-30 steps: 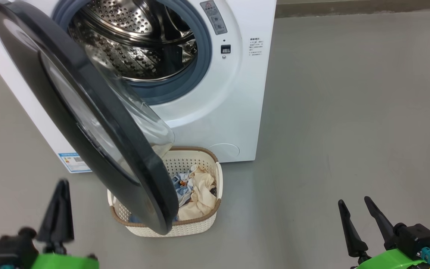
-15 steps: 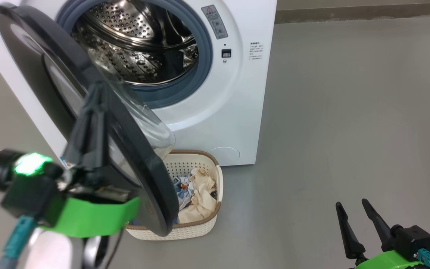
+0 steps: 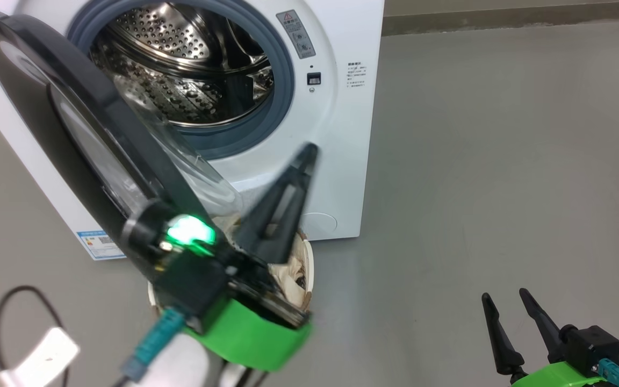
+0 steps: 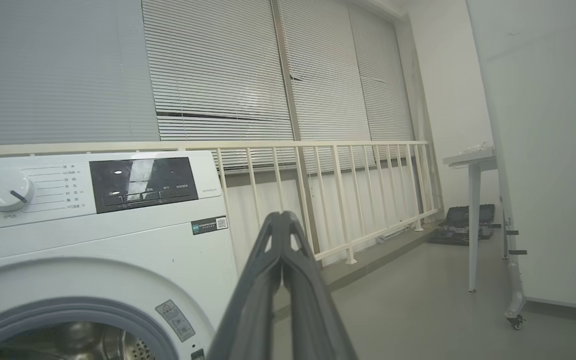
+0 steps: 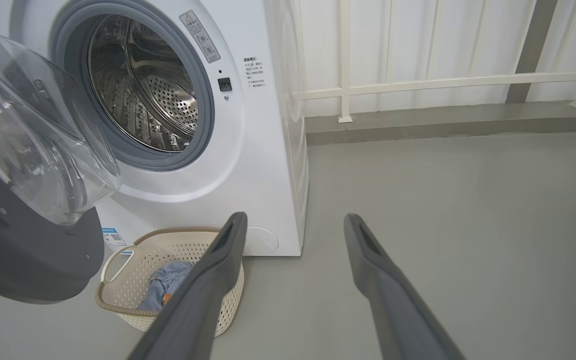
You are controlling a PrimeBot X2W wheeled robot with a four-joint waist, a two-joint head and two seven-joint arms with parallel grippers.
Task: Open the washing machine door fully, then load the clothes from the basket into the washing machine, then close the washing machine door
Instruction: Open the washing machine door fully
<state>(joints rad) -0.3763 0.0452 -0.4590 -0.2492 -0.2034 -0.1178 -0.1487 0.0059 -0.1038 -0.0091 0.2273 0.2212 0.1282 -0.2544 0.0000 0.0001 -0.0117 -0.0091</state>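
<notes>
The washing machine [image 3: 342, 177] stands with its black, glass-bowled door [image 3: 81, 80] swung partway out, and the steel drum [image 3: 180, 70] is exposed. My left gripper [image 3: 308, 153] is raised just right of the door's free edge. It is shut and holds nothing, with its tips in front of the machine's lower front. It covers most of the basket [image 3: 310, 263], where cream clothes [image 3: 288, 277] peek out. The left wrist view has the shut left gripper [image 4: 282, 216] just right of the machine [image 4: 118, 240], in front of the railing. My right gripper [image 3: 504, 295] is low at the right, open and empty. In the right wrist view, the open right gripper [image 5: 294, 218] is beside the basket [image 5: 168, 233] with a blue garment [image 5: 168, 282], and the door [image 5: 18, 250] hangs left.
A black cable loop [image 3: 6, 301] and a pale part [image 3: 38, 357] lie at the lower left of the head view. Grey floor [image 3: 503, 161] stretches right of the machine. A white railing [image 5: 418, 82] runs behind it, and a white table [image 4: 473, 165] stands far right.
My left arm has swung up from the lower left and across the door's front, to the right of its edge, over the basket. The head camera has shifted slightly. The right gripper has barely moved.
</notes>
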